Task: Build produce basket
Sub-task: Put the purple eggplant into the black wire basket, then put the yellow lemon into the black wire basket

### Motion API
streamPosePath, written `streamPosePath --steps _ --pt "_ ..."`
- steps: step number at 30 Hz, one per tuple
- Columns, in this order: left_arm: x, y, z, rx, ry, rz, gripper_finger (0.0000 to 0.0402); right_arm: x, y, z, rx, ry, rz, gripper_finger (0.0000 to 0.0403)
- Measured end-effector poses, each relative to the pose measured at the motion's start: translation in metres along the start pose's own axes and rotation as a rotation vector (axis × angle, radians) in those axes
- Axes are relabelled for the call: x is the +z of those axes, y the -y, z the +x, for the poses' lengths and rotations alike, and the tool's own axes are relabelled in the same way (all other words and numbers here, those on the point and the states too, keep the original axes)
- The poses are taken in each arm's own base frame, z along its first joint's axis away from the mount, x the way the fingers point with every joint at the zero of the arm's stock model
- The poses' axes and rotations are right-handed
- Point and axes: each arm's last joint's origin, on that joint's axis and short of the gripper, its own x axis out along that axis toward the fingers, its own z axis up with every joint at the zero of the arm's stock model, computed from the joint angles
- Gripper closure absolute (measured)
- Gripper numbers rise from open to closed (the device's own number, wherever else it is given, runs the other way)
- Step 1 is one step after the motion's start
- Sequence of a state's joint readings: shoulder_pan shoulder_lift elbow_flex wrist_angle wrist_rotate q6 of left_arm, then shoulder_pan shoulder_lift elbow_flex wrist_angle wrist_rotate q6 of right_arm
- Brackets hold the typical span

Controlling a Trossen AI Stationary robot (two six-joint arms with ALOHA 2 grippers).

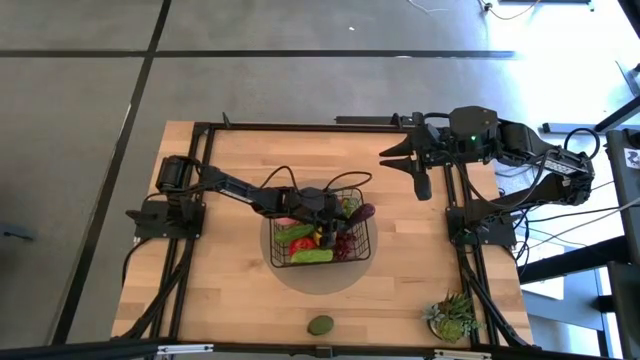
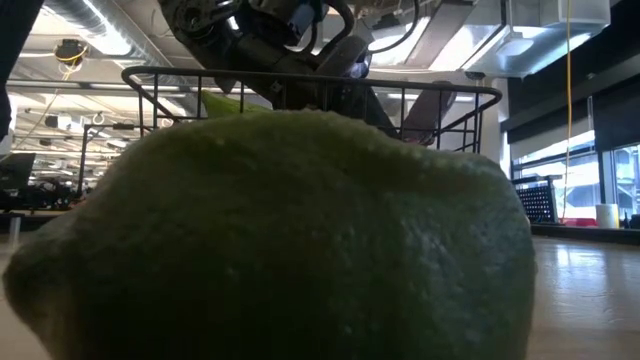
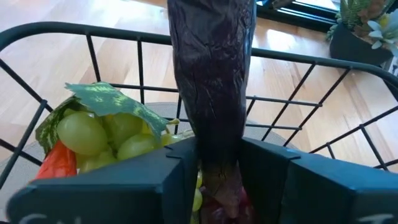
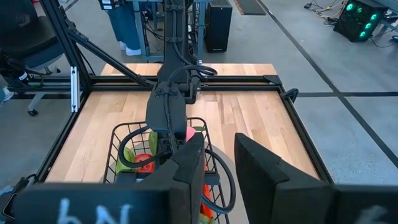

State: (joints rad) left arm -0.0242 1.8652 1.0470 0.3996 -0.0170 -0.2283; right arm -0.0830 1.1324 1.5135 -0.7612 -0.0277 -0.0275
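Observation:
The black wire basket (image 1: pixel 352 250) stands mid-table with produce in it: green grapes (image 3: pixel 99 134), a red piece (image 3: pixel 57 163) and a cucumber (image 1: pixel 312 256). My left gripper (image 3: pixel 217 180) reaches into the basket from the table's left and is shut on the purple eggplant (image 3: pixel 214 93), which reaches toward the basket's right rim (image 3: pixel 323 62). My right gripper (image 4: pixel 219 168) hangs high over the table's far right, open, with nothing between its fingers. A green citrus fruit (image 1: pixel 320 325) lies on the table near the front edge and fills the low view (image 2: pixel 280 240). My left gripper pinches the eggplant's near end (image 3: pixel 217 158) between its two fingers (image 3: pixel 180 180). The fingers come from the table's left, slanting down, and lie along the eggplant. Its far end (image 1: pixel 366 211) reaches the basket's right rim; whether it rests there I cannot tell.
A spiky green potted plant (image 1: pixel 455 318) stands at the table's near right corner. A dark metal frame (image 1: pixel 300 127) runs round the table. Bare wood lies left and right of the basket. A cable loops over the basket's far rim (image 1: pixel 345 182).

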Motion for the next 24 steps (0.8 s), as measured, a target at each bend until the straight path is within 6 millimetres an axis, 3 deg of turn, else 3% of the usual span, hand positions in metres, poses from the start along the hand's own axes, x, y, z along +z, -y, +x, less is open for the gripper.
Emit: streamPosePath --steps 6,24 --pt "0.000 -0.001 0.000 0.026 0.003 0.000 0.0280 0.000 0.000 0.000 0.000 0.000 0.000 0.0319" --pt "0.012 0.005 -0.022 -0.050 -0.076 -0.026 0.0278 -0.003 0.000 0.000 0.001 -0.026 0.000 0.0319"
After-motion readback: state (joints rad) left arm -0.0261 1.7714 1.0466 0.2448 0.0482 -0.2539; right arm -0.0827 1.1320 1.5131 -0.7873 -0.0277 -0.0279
